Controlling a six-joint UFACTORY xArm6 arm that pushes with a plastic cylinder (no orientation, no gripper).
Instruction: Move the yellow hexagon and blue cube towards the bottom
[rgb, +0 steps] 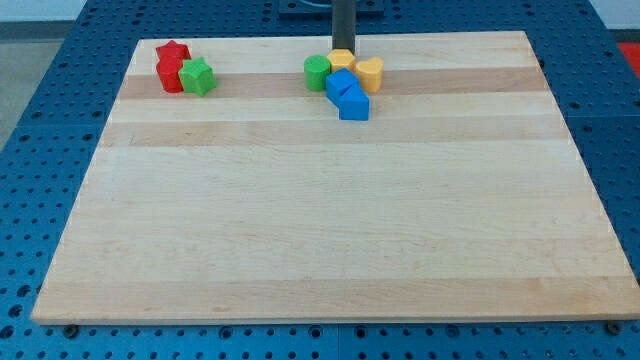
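Observation:
The yellow hexagon (342, 60) sits near the view's top centre of the wooden board (330, 240). The blue cube (341, 83) lies just below it, touching. A second blue block (353, 104) lies against the cube's lower right. My tip (343, 49) stands right behind the yellow hexagon's top edge, touching or nearly touching it. The rod rises out of the view's top.
A green cylinder (318, 72) sits left of the hexagon and a yellow heart (370, 73) right of it. At the view's top left, a red star (171, 52), a second red block (170, 75) and a green star (198, 76) cluster together.

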